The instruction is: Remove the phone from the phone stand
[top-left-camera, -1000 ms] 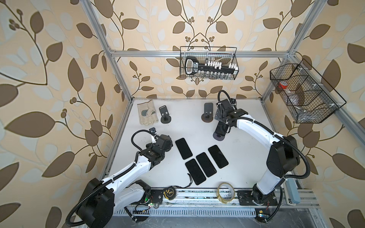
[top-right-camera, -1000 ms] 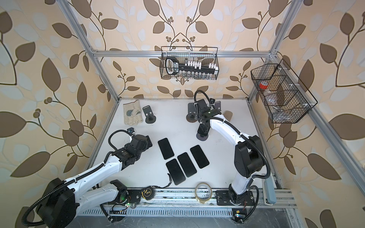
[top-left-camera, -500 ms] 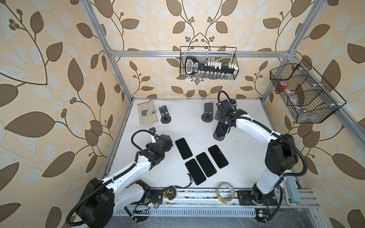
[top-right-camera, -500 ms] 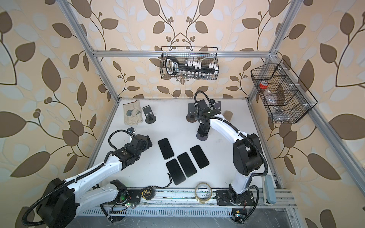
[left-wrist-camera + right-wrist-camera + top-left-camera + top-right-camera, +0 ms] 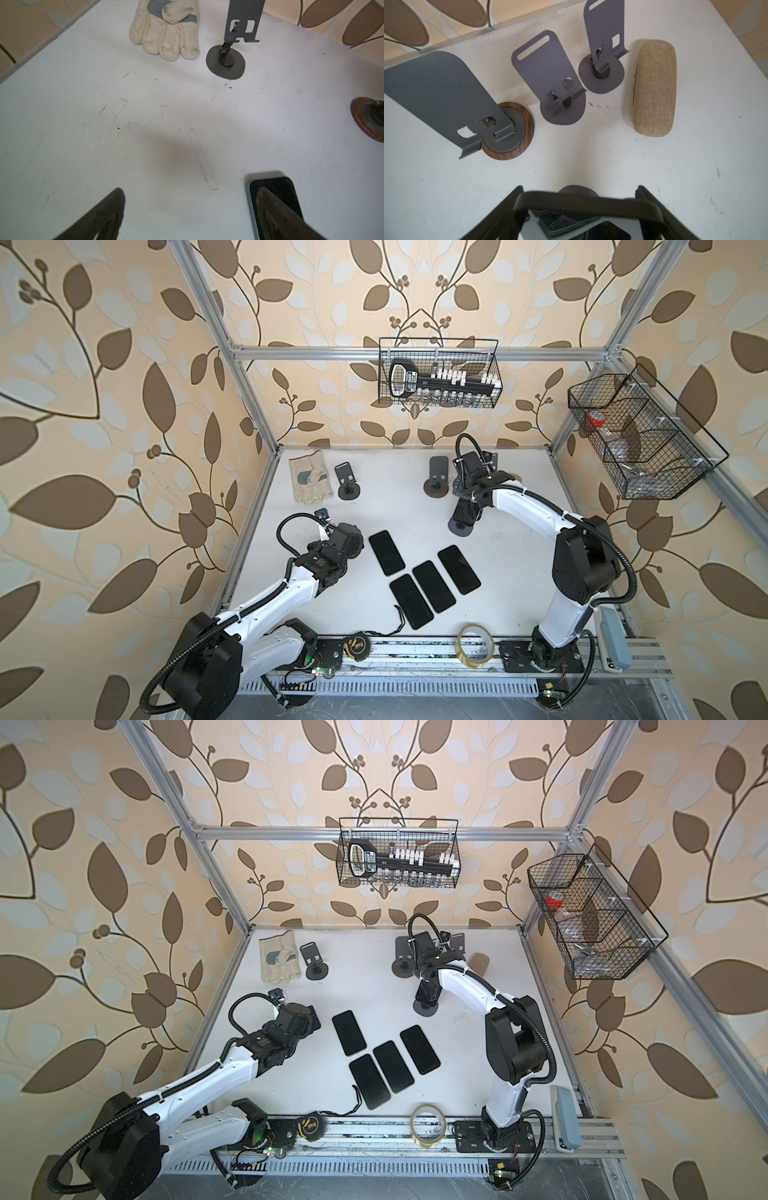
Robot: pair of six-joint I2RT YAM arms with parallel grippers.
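Work glove (image 5: 309, 482), tape roll (image 5: 475, 662), beige fabric case (image 5: 654, 87)

In the right wrist view the phone (image 5: 591, 204) is blurred and cut off by the picture's edge. The fingers (image 5: 508, 207) of my right gripper (image 5: 579, 188) are dark blurs beside it, and I cannot tell if they press it. In both top views my wrist hides only its upper part, and of the phone stand (image 5: 460, 530) only the base shows. In the left wrist view my left gripper (image 5: 191, 189) covers part of a lying phone (image 5: 284, 189).

Both top views: high overhead, sharing whole table (image 5: 519, 572). Wrist views: close above table, angled toward rear.
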